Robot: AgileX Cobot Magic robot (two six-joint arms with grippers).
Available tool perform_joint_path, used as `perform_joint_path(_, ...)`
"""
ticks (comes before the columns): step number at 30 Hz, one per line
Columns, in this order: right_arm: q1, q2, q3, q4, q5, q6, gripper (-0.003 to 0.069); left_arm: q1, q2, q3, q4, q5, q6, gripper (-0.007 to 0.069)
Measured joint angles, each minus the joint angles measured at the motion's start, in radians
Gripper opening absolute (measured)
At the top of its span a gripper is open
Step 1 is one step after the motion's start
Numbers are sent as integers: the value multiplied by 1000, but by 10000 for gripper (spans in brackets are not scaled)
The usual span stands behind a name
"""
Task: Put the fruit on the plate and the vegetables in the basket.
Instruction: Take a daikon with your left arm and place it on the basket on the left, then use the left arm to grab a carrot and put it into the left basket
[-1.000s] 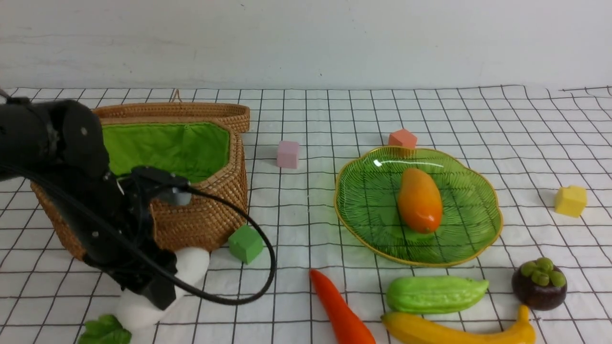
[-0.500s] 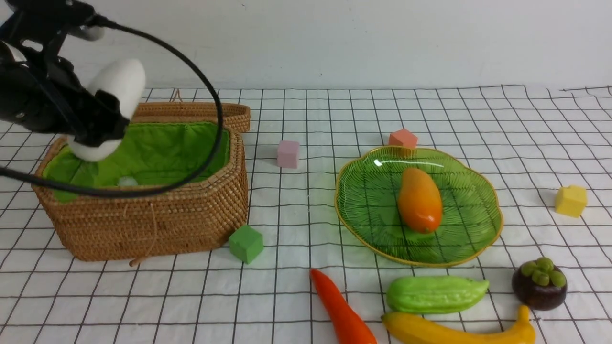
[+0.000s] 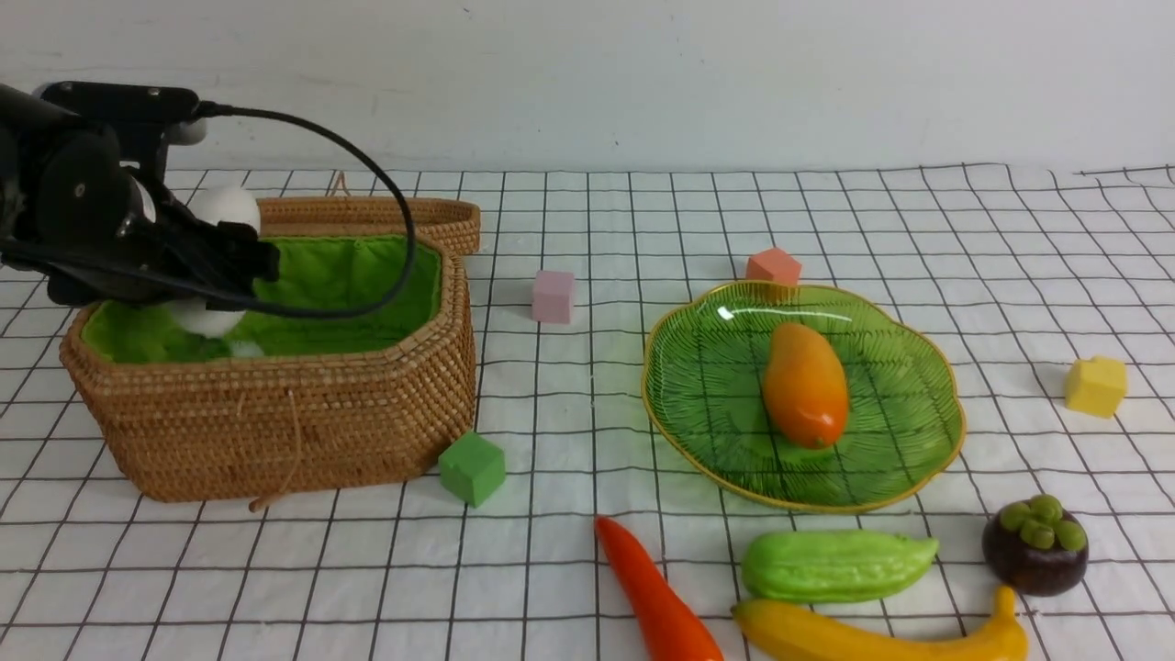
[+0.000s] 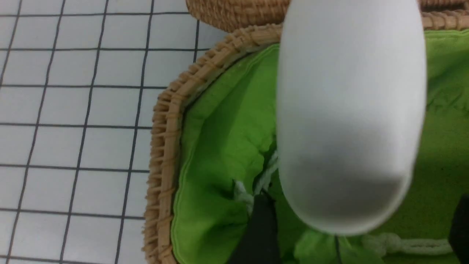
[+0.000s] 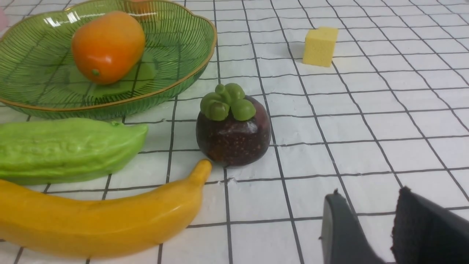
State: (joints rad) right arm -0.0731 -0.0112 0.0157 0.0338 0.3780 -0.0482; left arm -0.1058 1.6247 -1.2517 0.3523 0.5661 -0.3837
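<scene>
The white radish (image 3: 225, 209) rests tilted inside the basket (image 3: 275, 413), over its green lining. My left gripper (image 3: 216, 266) stands open around it, and in the left wrist view both fingers stand clear of the radish (image 4: 351, 110). The mango (image 3: 805, 386) lies on the plate (image 3: 918, 459). In front of the plate lie the red-orange pepper (image 3: 656, 597), green gourd (image 3: 835, 565), banana (image 3: 872, 638) and mangosteen (image 3: 1035, 546). My right gripper (image 5: 370, 198) shows only in its wrist view. It is open and empty, low over the cloth near the mangosteen (image 5: 232, 132).
A green cube (image 3: 472, 468) sits by the basket's front corner. An orange cube (image 3: 773, 266) lies behind the plate, a pink cube to its left, and a yellow cube (image 3: 1095, 386) to its right. The woven lid (image 3: 367, 216) hangs behind the basket.
My left arm lifted the radish from the cloth at the front left, carried it over the basket and lowered it inside. Its jaws have spread off the radish.
</scene>
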Motion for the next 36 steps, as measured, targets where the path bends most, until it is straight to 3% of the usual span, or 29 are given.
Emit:
perform_joint_path(3, 0, 0, 0, 0, 0, 0, 243, -6, -39, -4, 0, 22, -1, 667)
perform_joint_path(9, 0, 0, 0, 0, 0, 0, 243, -123, -217, -7, -14, 85, -2, 631)
perform_joint_path(15, 0, 0, 0, 0, 0, 0, 243, -444, -238, -14, -185, 227, 127, 564)
perform_joint_path(19, 0, 0, 0, 0, 0, 0, 243, -584, -99, -14, -338, 310, -1, 560)
perform_joint_path(25, 0, 0, 0, 0, 0, 1, 243, -625, 140, -14, -436, 264, -242, 560)
perform_joint_path(32, 0, 0, 0, 0, 0, 1, 243, -624, 297, -23, -600, 72, -261, 560)
perform_joint_path(36, 0, 0, 0, 0, 0, 0, 243, -622, 333, -25, -631, 56, -223, 556)
